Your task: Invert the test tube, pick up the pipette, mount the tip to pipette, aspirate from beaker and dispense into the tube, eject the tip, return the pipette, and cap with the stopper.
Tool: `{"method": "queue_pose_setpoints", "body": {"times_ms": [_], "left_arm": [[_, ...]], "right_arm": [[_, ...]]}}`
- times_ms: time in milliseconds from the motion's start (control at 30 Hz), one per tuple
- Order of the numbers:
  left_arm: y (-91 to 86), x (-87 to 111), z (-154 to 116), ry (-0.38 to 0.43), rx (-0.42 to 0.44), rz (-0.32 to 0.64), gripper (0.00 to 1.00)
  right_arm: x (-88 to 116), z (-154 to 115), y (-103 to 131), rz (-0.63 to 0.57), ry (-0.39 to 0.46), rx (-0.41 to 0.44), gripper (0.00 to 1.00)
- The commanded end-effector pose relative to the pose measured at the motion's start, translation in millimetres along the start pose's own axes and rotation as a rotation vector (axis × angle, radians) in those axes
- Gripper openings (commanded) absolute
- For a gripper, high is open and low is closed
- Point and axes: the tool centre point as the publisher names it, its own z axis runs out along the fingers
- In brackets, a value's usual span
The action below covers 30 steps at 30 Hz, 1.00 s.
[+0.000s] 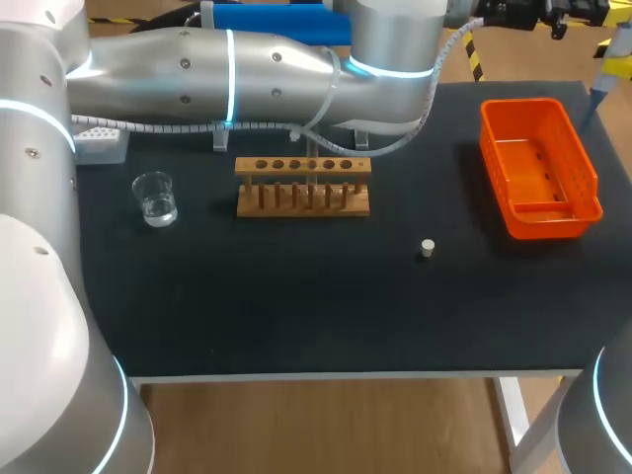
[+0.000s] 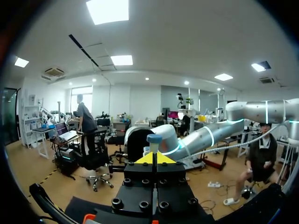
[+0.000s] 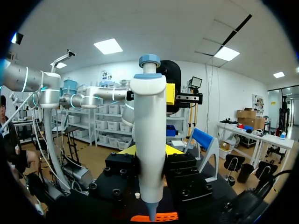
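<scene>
Pipette (image 3: 148, 140) upright, clamped in right tool (image 3: 150, 151) — left arm (image 1: 197, 69) stretched across.

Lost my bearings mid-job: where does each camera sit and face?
Head: above and behind, looking down on the table; the left arm stretches across.
Left wrist: faces out into the room; left gripper, right arm beyond.
Right wrist: faces out into the room; right gripper shut on the pipette.
Shared: both wrist views show the pipette.
</scene>
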Motion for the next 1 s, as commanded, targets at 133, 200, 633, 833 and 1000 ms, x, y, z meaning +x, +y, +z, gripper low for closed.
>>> {"method": "queue_pose_setpoints", "body": {"times_ms": [133, 200, 633, 833, 1000], "left_arm": [[-1.5, 1.4, 0.7, -0.009, 0.015, 0.024, 0.0], [-5.8, 1.7, -0.3, -0.012, 0.019, 0.034, 0.0], [-27.8, 4.3, -2.1, -0.024, 0.025, 0.091, 0.0], [-30.2, 4.8, -4.3, -0.03, 0.046, 0.081, 0.69], [-30.7, 4.9, -16.9, -0.033, 0.043, 0.058, 1.0]], "right_arm": [[-0.1, 1.3, 8.8, 0.001, 0.001, 0.005, 0.0], [-0.1, 1.3, 8.8, 0.001, 0.001, 0.005, 0.0], [-0.1, 1.3, 8.8, 0.001, 0.001, 0.005, 0.0], [-0.1, 1.3, 8.8, 0.001, 0.001, 0.005, 0.0], [-0.1, 1.3, 8.8, 0.001, 0.001, 0.005, 0.0]]}}
